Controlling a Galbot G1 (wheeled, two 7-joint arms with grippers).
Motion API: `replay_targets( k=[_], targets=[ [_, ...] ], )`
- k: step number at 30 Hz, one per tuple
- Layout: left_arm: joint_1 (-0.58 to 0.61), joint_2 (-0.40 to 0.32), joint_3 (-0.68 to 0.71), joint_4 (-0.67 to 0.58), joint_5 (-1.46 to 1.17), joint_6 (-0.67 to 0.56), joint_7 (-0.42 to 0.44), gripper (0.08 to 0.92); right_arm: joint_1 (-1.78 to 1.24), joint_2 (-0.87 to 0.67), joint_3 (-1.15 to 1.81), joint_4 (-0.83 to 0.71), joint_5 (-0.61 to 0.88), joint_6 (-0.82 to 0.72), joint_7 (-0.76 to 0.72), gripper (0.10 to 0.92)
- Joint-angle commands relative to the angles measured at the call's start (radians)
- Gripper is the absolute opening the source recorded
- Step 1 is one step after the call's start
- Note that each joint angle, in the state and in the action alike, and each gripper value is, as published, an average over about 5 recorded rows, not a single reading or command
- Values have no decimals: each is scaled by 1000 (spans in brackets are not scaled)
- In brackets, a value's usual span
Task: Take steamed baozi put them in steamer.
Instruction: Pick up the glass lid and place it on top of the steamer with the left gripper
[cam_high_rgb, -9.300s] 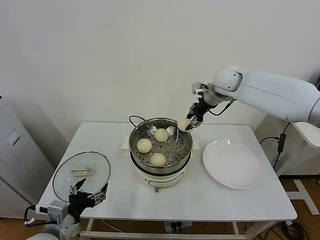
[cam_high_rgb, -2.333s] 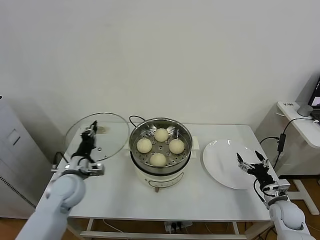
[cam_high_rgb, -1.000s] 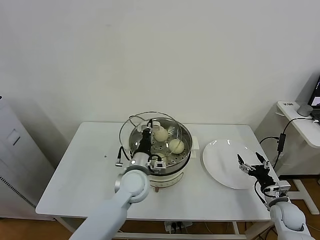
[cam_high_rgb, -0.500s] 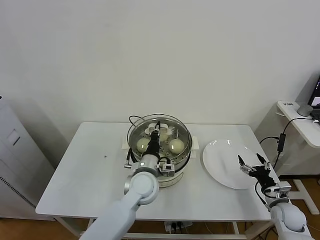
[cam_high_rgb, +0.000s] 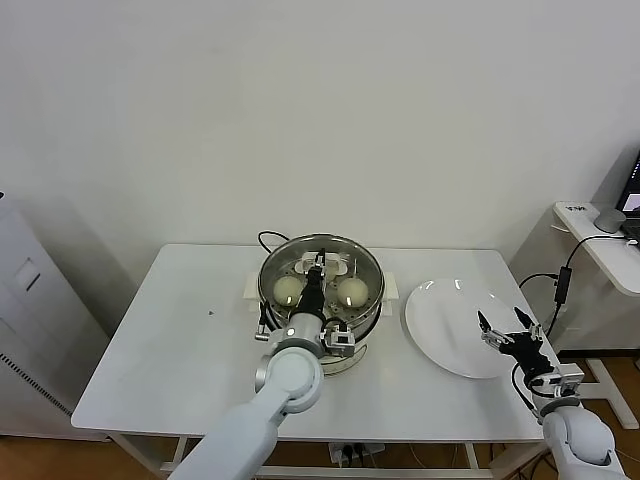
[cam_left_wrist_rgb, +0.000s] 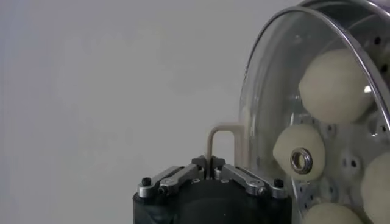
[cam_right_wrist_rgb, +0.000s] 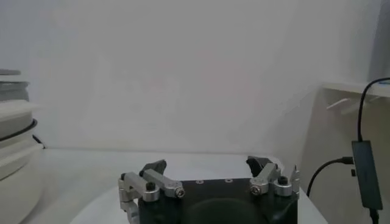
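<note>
I'm holding the round glass lid by its white handle in my left gripper, clamped tight, over the shiny steel steamer pot; cream-white round baozi are sitting inside. My right gripper is hanging spread wide beside the flat white plate.

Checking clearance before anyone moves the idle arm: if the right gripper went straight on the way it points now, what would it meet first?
Probably nothing: the open right gripper, parked by the white plate, points past it toward the bare wall; depth is unclear.
</note>
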Motion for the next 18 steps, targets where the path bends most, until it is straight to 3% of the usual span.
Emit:
replay_targets(
  k=[1, 18],
  targets=[
    [3, -4, 0, 8, 2, 0, -2, 110, -1, 0, 3, 0, 1, 0, -1, 823],
    [6, -15, -14, 33, -18, -11, -20, 110, -4, 2, 8, 3, 0, 1, -1, 823]
  ],
)
